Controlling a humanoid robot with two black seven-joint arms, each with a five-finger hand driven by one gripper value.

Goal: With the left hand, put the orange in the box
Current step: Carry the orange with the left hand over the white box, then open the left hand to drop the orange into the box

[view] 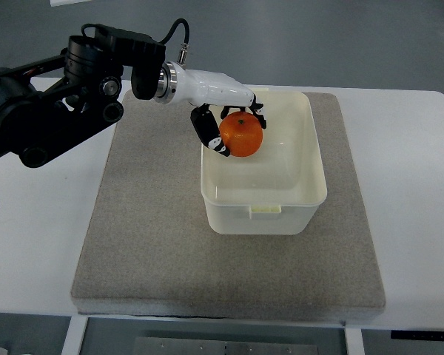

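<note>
Your left hand [223, 122] over box [311, 159] – fingers [204, 127] clamped on orange [241, 134], held above box's far-left inner part. Box sits on grey mat [148, 229], mat on white desk [37, 244].

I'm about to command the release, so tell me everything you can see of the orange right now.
The orange is round, bright and glossy, with a small dark stem dimple facing up. The left robot hand grips it, dark fingers curled around its left and upper sides. It sits over the back-left part of the open cream plastic box. It does not touch the box floor.
</note>
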